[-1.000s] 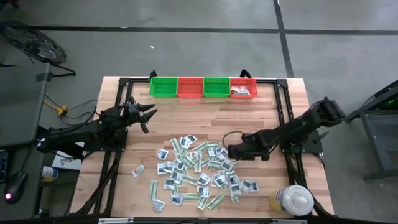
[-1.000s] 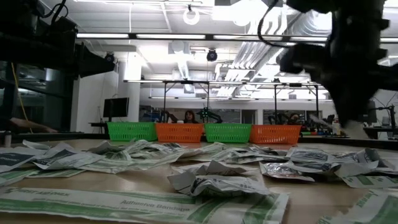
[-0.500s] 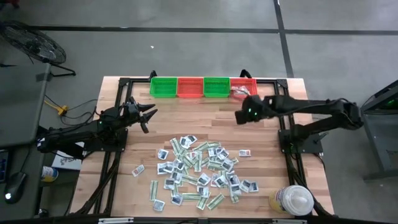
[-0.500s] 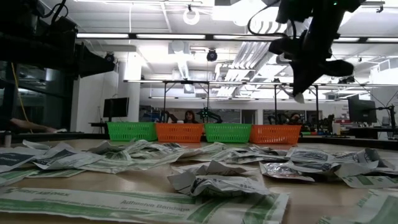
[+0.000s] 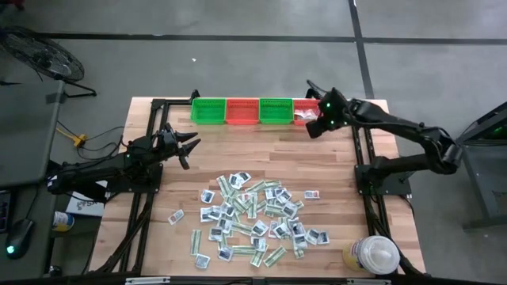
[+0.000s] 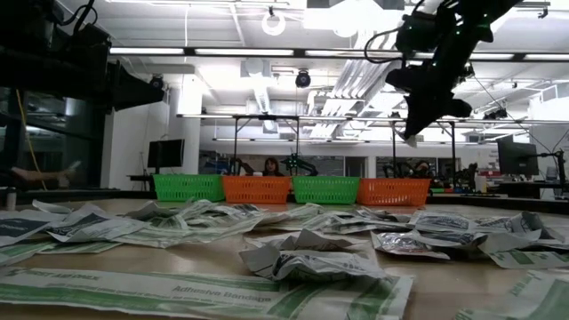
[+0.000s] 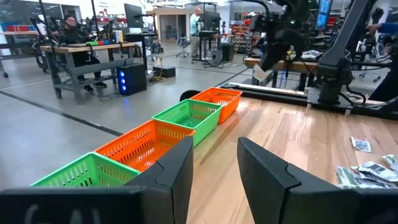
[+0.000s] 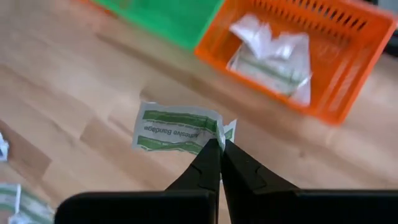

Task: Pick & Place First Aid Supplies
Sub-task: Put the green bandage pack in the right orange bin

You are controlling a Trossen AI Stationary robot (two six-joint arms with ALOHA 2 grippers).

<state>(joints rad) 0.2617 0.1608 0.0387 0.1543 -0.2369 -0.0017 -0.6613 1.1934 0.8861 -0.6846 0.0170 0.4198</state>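
**Right arm carries a bandage packet at the far orange basket**

The wooden table (image 5: pixel 333 158) bears four baskets along its far edge: green (image 5: pixel 208 111), orange (image 5: pixel 242 111), green (image 5: pixel 276 111), orange (image 5: pixel 310 112). A heap of first aid supplies (image 5: pixel 253 218) lies toward the near edge. The left gripper (image 5: pixel 184 147) rests left of centre, fingers parted, empty. The right gripper (image 8: pixel 219 147), beside the last orange basket, pinches a green-striped bandage packet (image 8: pixel 177 128) by one edge. That basket already contains what look like crumpled packets (image 8: pixel 270 53).
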